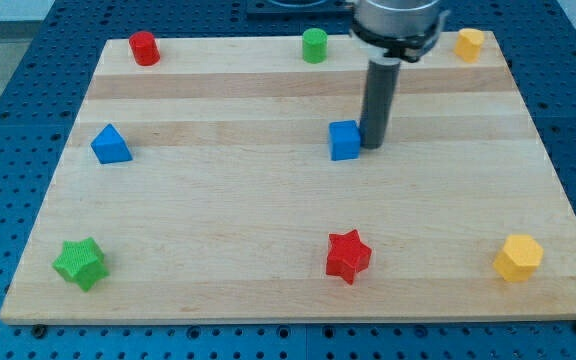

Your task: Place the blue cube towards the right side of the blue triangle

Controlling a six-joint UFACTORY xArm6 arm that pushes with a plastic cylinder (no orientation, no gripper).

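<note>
The blue cube (344, 140) sits a little right of the board's middle. The blue triangle (110, 145) lies far off at the view's left, at about the same height in the view. My tip (372, 146) is down on the board, right against the cube's right side. The dark rod rises from it to the arm's head at the view's top.
A red cylinder (145, 48), a green cylinder (314, 45) and a yellow block (469, 44) line the top edge. A green star (80, 263), a red star (347, 256) and a yellow hexagonal block (519, 257) lie along the bottom. The wooden board (268, 210) rests on a blue pegboard.
</note>
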